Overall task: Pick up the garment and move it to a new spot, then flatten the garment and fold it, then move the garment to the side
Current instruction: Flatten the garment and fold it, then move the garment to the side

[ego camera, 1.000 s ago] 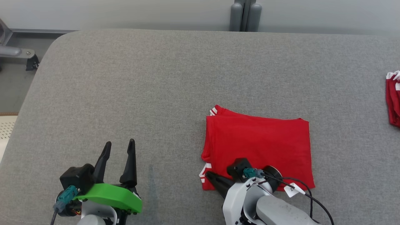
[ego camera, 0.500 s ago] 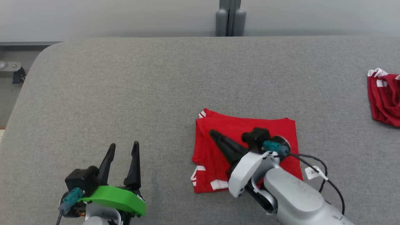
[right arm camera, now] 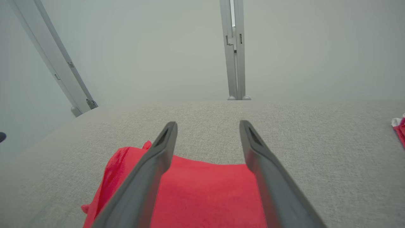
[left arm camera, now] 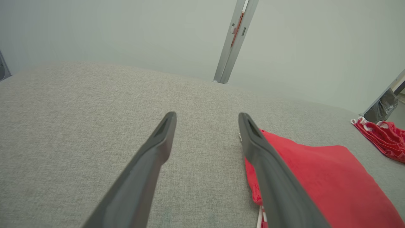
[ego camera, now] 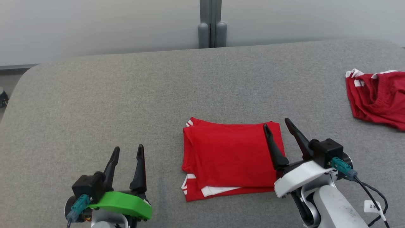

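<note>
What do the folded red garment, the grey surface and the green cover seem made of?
The folded red garment looks like thin matte knit, perhaps jersey: soft folds. The grey surface seems woven upholstery: flecked weave. The green cover seems smooth plastic: hard edges, slight sheen.

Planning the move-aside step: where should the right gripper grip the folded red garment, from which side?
On the folded garment, likely the right edge, approached from the right: it looks like one clean fold, and the open right gripper sits there. Loose white-trimmed layers show at left.

Red garment (ego camera: 232, 156), white trim
</note>
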Tool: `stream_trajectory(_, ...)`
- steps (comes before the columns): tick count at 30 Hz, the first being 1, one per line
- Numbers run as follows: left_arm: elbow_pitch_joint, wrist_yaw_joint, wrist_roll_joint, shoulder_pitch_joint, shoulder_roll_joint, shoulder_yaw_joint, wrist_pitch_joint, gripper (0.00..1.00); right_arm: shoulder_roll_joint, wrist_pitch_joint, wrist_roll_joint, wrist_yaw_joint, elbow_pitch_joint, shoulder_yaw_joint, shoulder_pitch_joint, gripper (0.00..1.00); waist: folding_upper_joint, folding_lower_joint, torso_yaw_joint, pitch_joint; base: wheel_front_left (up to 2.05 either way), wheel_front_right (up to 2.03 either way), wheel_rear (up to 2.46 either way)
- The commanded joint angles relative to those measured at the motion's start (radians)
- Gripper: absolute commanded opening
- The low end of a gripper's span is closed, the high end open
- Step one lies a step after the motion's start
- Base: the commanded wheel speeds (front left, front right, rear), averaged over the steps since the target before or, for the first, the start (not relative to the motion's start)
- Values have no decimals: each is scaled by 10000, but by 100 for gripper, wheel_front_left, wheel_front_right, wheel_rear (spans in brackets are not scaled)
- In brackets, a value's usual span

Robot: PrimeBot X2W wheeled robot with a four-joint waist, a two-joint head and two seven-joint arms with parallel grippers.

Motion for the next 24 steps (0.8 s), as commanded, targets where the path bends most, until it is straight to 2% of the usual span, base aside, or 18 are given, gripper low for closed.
stream_trajectory(1,-119,-69,277,184,-102,224,-45,100,59,-27,-132,-3,-208,-256,274,100,0,0,-128,-119,0,0,0)
stream_trajectory(11,-378,-512,1407,1227,-770,1598,-41,100,266,-28,-600,-3,-768,-1253,1187,100,0,0,-268,-400,0,0,0)
stream_trajectory(24,-241,-1088,2111,1633,-1253,2399,-44,100,299,-28,-577,-5,-560,-1450,1425,100,0,0,-197,-567,0,0,0)
